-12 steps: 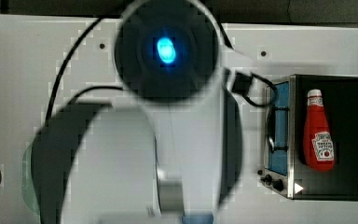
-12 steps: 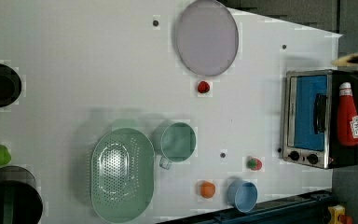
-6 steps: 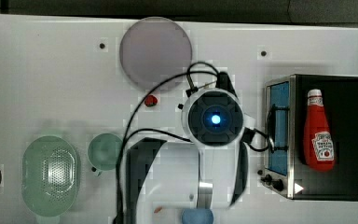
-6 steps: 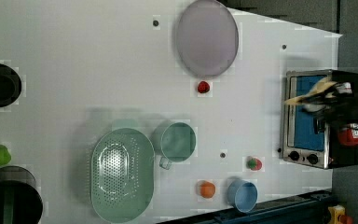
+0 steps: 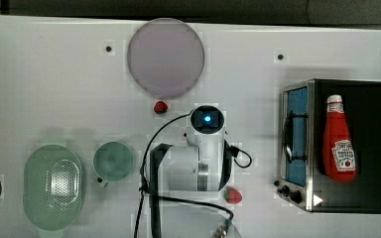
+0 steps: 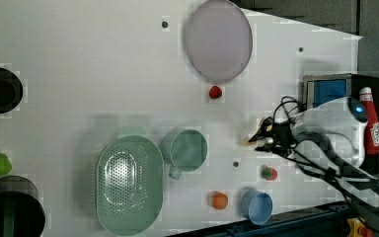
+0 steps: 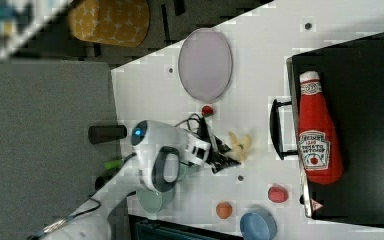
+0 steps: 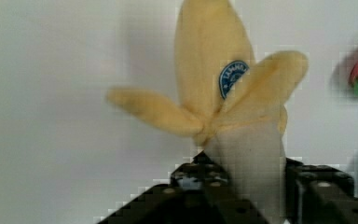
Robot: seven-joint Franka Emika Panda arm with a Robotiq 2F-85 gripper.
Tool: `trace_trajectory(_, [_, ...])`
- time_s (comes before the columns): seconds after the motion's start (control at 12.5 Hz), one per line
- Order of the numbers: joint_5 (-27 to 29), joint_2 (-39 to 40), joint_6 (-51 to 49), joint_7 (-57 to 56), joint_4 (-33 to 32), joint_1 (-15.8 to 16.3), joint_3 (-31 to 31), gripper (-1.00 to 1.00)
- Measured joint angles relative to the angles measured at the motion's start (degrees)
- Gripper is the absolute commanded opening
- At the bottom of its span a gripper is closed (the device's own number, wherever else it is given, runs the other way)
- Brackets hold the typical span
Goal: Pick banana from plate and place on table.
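The banana (image 8: 214, 84), cream-yellow with splayed lobes and a blue sticker, has its pale end between the black fingers of my gripper (image 8: 247, 186), which is shut on it. In the right view the banana (image 7: 241, 145) sticks out past the gripper (image 7: 230, 157), low over the white table (image 5: 54, 74). The left view shows the gripper (image 6: 261, 138) holding the banana (image 6: 256, 132) between the teal cup and the toaster oven. The lilac-grey plate (image 5: 165, 57) lies bare at the far edge. In the top view the arm's wrist (image 5: 207, 121) covers the gripper.
A small red strawberry (image 5: 160, 106) lies just below the plate, another (image 5: 232, 195) beside the arm. A toaster oven (image 5: 297, 144) with a ketchup bottle (image 5: 340, 144) on it stands at the top view's right. A green strainer (image 5: 53, 186), teal cup (image 5: 113, 160), blue bowl (image 6: 256, 205) and orange ball (image 6: 219, 200) stand nearby.
The arm has dropped from close under the top camera down toward the table, carrying the banana from high above the table to the table's middle.
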Motion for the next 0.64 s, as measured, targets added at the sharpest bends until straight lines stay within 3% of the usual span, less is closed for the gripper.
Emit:
trace_trajectory(0.24, [-1.8, 0.4, 4.0, -0.1, -2.4, -0.1, 0.5, 0.64])
trace_trajectory(0.4, [0.1, -0.5, 3.6, -0.1, -0.4, -0.1, 0.9, 1.0])
trace_trajectory(0.64, [-0.2, -5.2, -0.6, -0.1, 2.6, 0.7, 1.4, 1.0])
